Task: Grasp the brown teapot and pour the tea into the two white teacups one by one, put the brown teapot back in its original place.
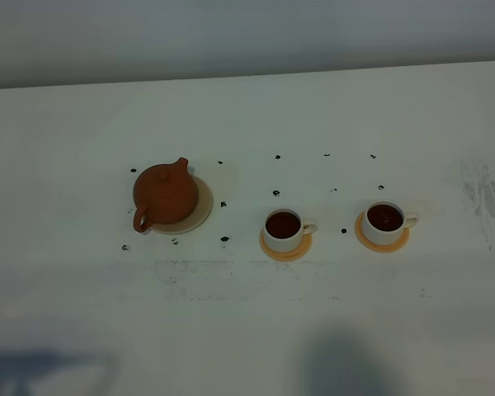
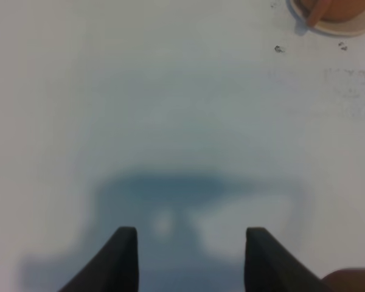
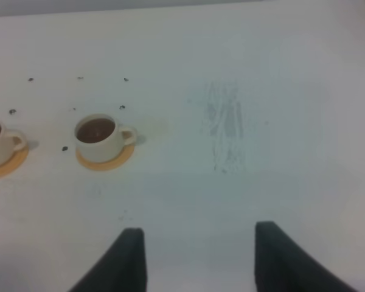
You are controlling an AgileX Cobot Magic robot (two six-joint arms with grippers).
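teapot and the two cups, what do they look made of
The brown teapot looks like unglazed clay: matte reddish-brown, with no shine. The two white teacups look like glazed ceramic or porcelain: smooth, plain white, with thin rims. The pale saucer under the teapot is probably ceramic too, though that is less sure.

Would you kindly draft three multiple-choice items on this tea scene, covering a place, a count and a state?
1. The brown teapot sits on:
A. an orange coaster
B. the cream saucer
C. bare table

2. How many white teacups are there?
A. one
B. two
C. three

3. The cups are:
A. empty
B. overturned
C. filled with dark tea

Answers: 1 B, the pale saucer rim shows beneath the pot. 2 B, two cups stand on separate orange coasters. 3 C, dark liquid shows in both.
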